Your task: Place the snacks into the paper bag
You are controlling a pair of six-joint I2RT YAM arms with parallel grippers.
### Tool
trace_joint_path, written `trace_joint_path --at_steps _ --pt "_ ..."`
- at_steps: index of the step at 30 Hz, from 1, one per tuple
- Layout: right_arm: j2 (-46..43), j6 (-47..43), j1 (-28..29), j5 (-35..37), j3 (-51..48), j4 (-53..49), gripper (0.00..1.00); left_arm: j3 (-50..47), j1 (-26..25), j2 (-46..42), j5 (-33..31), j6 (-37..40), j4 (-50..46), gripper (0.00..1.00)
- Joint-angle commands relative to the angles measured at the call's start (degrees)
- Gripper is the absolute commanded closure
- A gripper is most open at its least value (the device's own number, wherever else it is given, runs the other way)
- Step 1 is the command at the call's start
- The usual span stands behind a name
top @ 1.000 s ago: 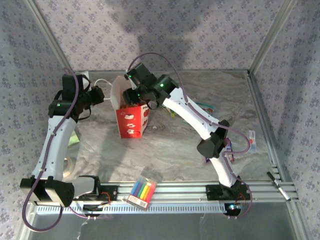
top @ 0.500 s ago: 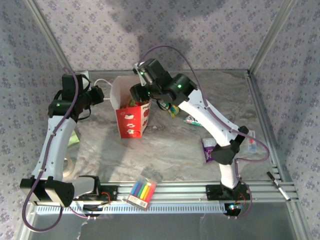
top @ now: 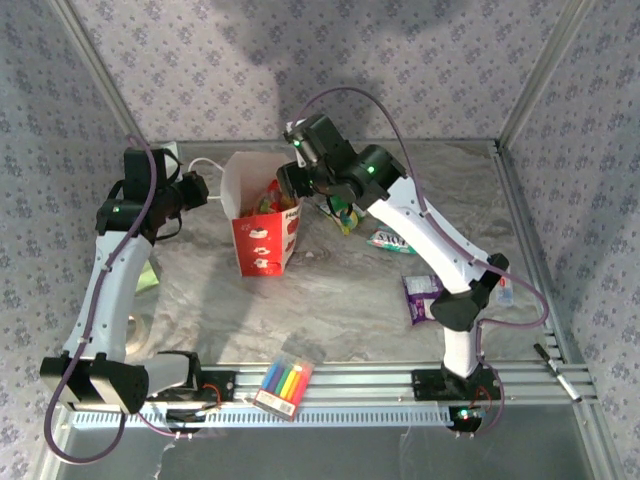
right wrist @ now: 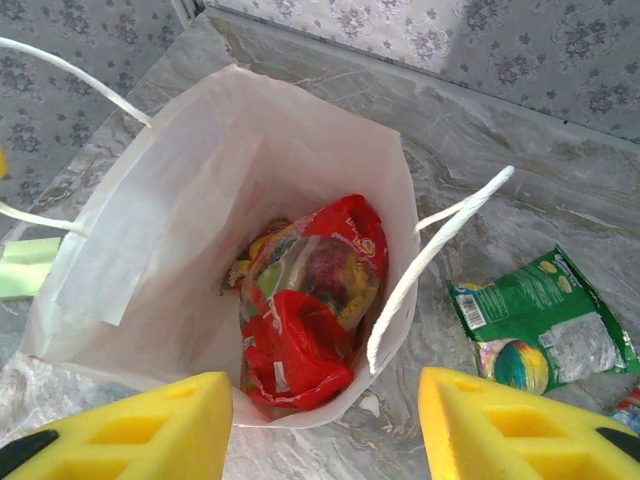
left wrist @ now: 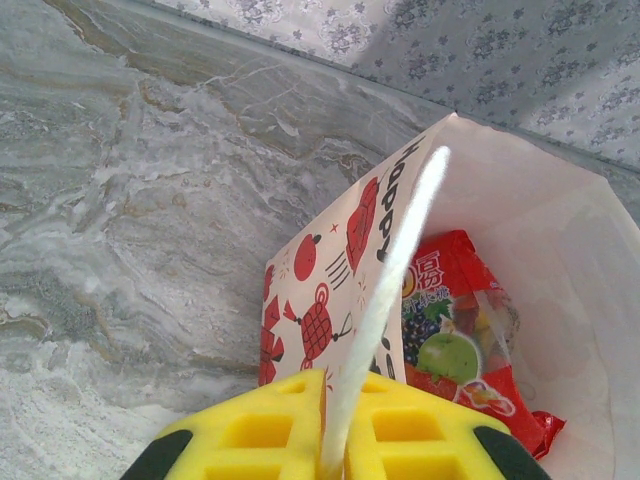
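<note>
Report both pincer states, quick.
Left pincer: closed on the string handle of the paper bag.
Right pincer: open, empty, above the bag.

Your paper bag stands upright, open, red packet inside. Right of it lie a green packet, teal-white packet and purple packet.

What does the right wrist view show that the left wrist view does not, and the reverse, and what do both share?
Right wrist, not left wrist: a green snack packet lying on the table beside the paper bag, and the open right gripper. Left wrist, not right wrist: the bag's apple prints, and the left gripper shut on a string handle. Shared: the red snack packet inside the bag.
</note>
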Motion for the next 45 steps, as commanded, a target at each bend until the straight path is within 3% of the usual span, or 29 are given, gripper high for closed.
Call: trace_joint_path --at_steps 1,8,11,14,21,33,45 --pt "2.7 0.9 -0.9 0.9 0.0 -0.8 0.45 2.5 0.0 -0.3 0.8 0.3 -1.0 0.88" --pt "8.8 0.7 -2.2 -1.9 5.4 -0.4 0.48 3.0 0.0 0.4 1.0 0.6 -1.2 0.88" --pt "10.2 0.4 -2.4 -1.6 7.1 0.4 0.80 3.4 0.0 0.8 1.3 0.7 -1.3 0.88" --pt "10.4 -0.2 -2.4 -1.2 8.3 1.1 0.99 4.9 0.0 1.8 2.0 1.0 -2.2 0.89" --pt "8.1 -1.8 -2.4 -0.6 9.0 4.7 1.00 9.7 -1.3 3.7 6.5 -0.3 -1.4 0.90" --pt "5.1 -4.9 -2.4 0.7 12.6 4.0 1.00 21.4 -7.7 4.8 5.8 0.6 -5.0 0.90" --pt "-0.8 -6.1 -2.3 1.3 7.9 3.2 1.00 19.5 -9.5 3.4 5.1 -1.1 -5.4 0.90"
